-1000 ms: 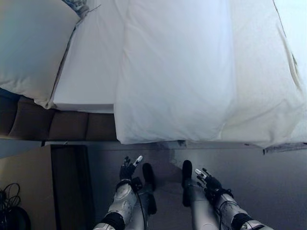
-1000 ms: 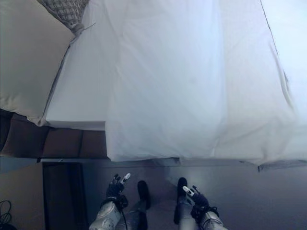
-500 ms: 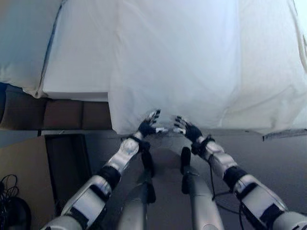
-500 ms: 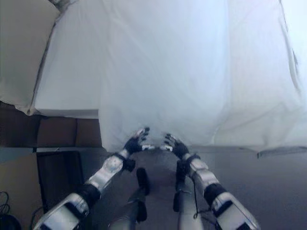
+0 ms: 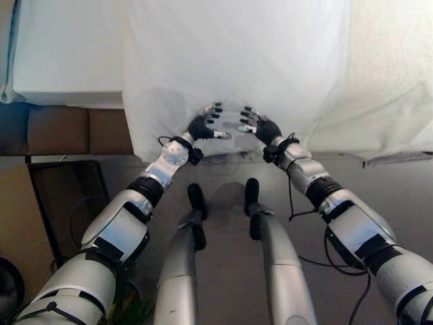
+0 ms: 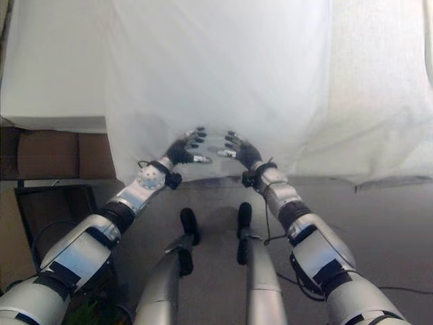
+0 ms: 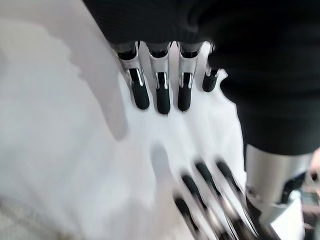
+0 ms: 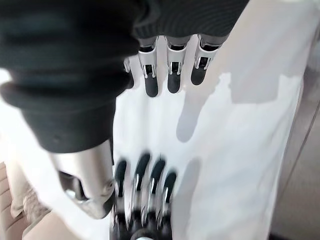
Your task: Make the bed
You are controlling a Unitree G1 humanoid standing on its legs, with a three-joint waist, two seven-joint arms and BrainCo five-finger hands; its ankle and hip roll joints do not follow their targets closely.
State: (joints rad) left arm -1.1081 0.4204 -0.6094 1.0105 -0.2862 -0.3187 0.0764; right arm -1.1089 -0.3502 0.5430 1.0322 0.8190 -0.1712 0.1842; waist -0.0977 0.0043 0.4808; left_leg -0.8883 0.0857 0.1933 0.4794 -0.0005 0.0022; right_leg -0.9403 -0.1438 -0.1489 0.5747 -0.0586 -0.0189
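Observation:
A white duvet lies across the bed and hangs over its near edge. My left hand and right hand are side by side at the duvet's lower hem, palms toward each other. Their fingers are spread and nearly straight just above the cloth. The left wrist view has my left hand's fingers over white cloth, with the other hand's fingers blurred beyond. In the right wrist view my right hand's fingers are straight over the same cloth. Neither hand pinches the fabric.
The white mattress sheet shows left of the duvet, above the brown padded bed frame. More rumpled white cover hangs at the right. A dark cabinet stands on the grey floor at lower left.
Both hands have moved out from near my legs to the duvet's hem and are now just above it. The camera has tipped, so the bed sits differently in view.

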